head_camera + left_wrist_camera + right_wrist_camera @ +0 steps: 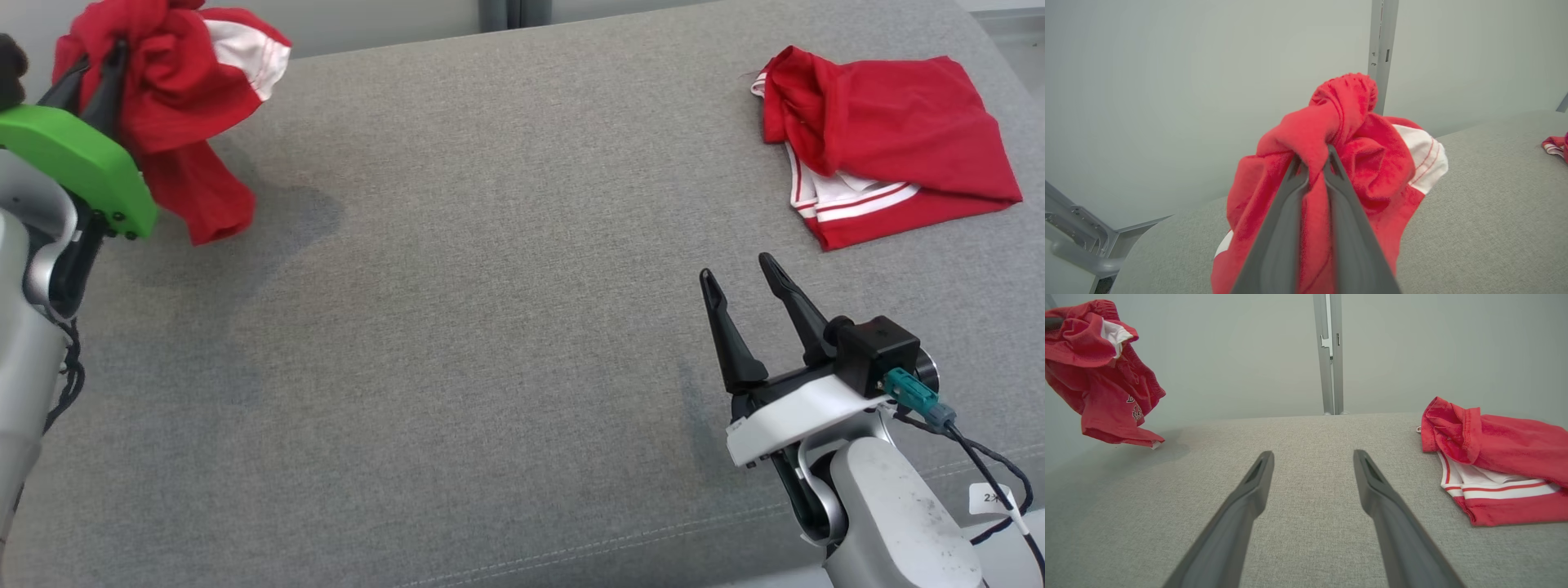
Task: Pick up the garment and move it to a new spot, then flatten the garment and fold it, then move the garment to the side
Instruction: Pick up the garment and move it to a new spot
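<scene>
A crumpled red garment with white trim (175, 98) hangs in the air at the far left of the grey padded surface (490, 269), lifted clear of it. My left gripper (102, 69) is shut on a bunch of its cloth; the left wrist view shows the red fabric (1347, 151) pinched between the two dark fingers. From the right wrist camera the same garment (1098, 375) dangles at the upper left, above its shadow. My right gripper (739, 273) stands open and empty over the near right of the surface, its fingers (1253, 486) spread wide.
A second red garment with white stripes (886, 143) lies folded at the far right of the surface, also seen as a red pile (1498, 457) from the right wrist. A grey wall with a metal post (1327, 355) stands behind. The surface's front edge (571, 563) runs near me.
</scene>
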{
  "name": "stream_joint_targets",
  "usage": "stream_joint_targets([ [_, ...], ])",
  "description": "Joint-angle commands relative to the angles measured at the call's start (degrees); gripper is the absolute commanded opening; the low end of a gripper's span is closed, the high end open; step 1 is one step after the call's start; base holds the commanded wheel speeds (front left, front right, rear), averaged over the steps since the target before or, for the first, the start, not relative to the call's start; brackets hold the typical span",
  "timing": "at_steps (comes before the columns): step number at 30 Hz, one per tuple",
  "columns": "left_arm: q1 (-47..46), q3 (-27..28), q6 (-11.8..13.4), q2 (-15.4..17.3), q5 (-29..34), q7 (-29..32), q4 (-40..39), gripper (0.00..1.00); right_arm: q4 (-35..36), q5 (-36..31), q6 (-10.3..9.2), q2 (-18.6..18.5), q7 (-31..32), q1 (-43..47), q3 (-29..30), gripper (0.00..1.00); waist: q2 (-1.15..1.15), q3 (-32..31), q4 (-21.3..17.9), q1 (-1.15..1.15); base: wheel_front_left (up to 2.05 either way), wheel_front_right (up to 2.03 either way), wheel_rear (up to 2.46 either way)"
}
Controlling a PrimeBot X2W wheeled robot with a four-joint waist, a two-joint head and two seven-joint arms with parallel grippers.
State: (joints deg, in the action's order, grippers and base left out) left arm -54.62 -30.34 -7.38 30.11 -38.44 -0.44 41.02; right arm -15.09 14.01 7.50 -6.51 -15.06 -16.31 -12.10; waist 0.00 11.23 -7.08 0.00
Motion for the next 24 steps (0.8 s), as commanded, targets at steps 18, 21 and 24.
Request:
stream_joint_targets([
  [18, 4.85, -13.87, -0.08, -4.19, -3.27, -0.42, -20.46, 0.00, -0.46, 0.91, -0.02, 1.73, -0.23, 2.05, 1.01, 1.00, 0.00, -2.60, -8.09, 0.00, 0.00, 0.00, 0.00],
  [21, 5.90, -15.66, 0.03, -5.57, -2.37, -0.66, -21.89, 0.00, -0.33, 0.93, -0.02, 1.92, -0.23, 2.28, 1.17, 1.00, 0.00, -2.53, -8.46, 0.00, 0.00, 0.00, 0.00],
  [24, 7.11, -17.08, 0.43, -7.08, -1.99, -1.32, -22.63, 0.00, -0.11, 0.82, -0.02, 1.99, -0.23, 2.32, 1.44, 1.00, 0.00, -2.25, -8.49, 0.00, 0.00, 0.00, 0.00],
])
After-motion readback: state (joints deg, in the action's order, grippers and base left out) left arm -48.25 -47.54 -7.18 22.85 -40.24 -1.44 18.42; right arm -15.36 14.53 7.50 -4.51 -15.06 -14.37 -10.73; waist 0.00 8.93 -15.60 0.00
